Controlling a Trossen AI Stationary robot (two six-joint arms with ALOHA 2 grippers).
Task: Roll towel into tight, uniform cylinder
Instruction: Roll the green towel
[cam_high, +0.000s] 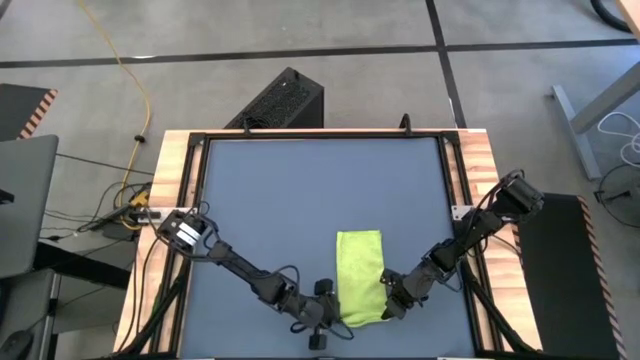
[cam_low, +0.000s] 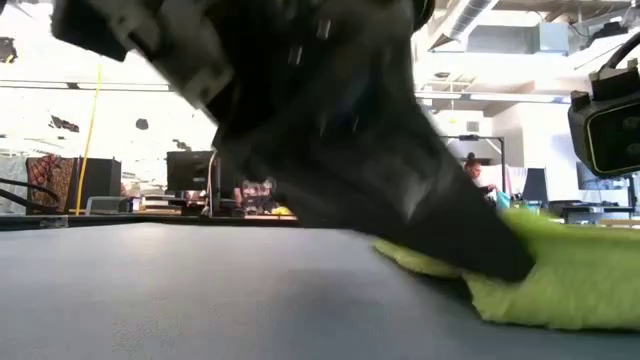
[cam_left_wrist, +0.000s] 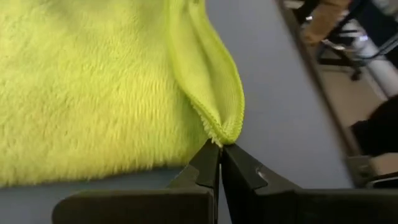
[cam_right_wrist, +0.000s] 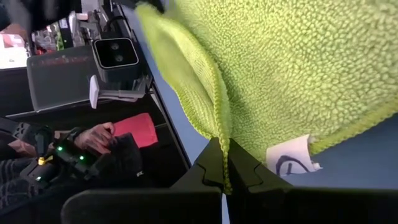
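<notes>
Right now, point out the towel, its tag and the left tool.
towel (cam_high: 360, 275): high view, middle of the cloth.
tag (cam_right_wrist: 291, 156): right wrist view, white label at the hem.
left tool (cam_left_wrist: 219, 152): left wrist view, tips shut on the towel corner.

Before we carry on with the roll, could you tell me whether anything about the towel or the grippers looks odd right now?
Nothing looks damaged or spilled. The towel lies folded on the mat, with its near edge lifted where the left gripper and right gripper are each shut on a corner. A white tag with a dark mark sticks out from its hem.
</notes>
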